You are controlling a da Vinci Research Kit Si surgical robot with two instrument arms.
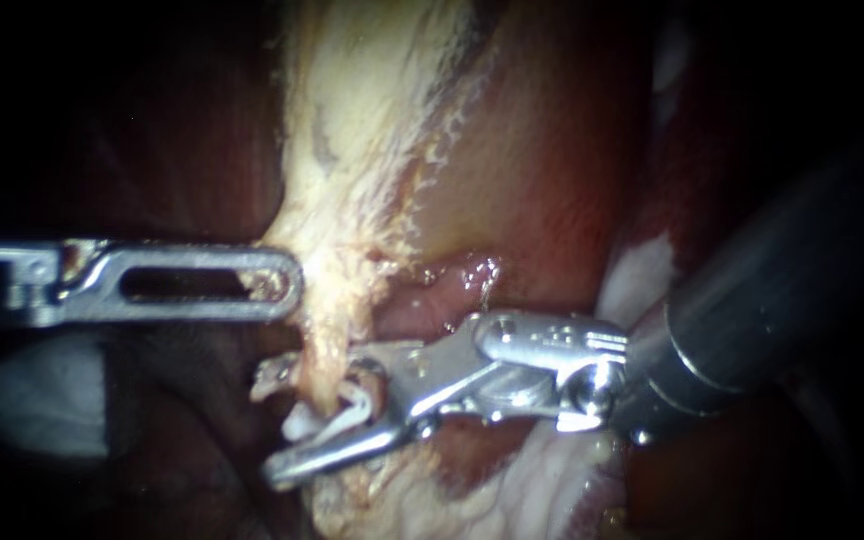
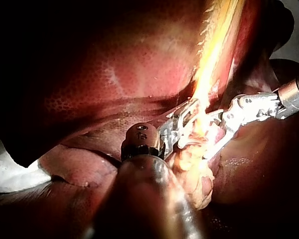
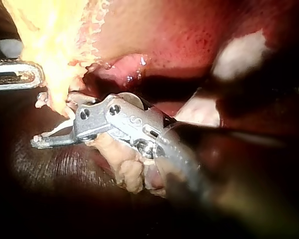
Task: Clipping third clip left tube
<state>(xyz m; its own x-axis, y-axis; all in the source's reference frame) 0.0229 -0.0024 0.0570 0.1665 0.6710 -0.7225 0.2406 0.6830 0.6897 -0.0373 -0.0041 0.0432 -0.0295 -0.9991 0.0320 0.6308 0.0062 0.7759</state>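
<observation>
A pale, fatty tube (image 1: 324, 350) runs down the middle of the endoscope view. My right instrument (image 1: 278, 426) comes in from the right. Its jaws stand wide on either side of the tube, with a white clip (image 1: 344, 410) held between them around it. My left instrument (image 1: 292, 285) comes in level from the left. Its slotted jaws lie together on the edge of the pale tissue (image 1: 352, 150) just above the clip. In the right wrist view the right instrument's jaws (image 3: 55, 124) straddle the tube (image 3: 117, 154), and the left instrument (image 3: 37, 74) lies beyond them.
Dark red liver (image 1: 552, 150) lies behind and to the right of the tube. A glistening pink fold (image 1: 442, 295) sits just above the right instrument's joint. White gauze (image 1: 642, 280) shows beside the right shaft, and more pale material (image 1: 42, 400) lies at the lower left.
</observation>
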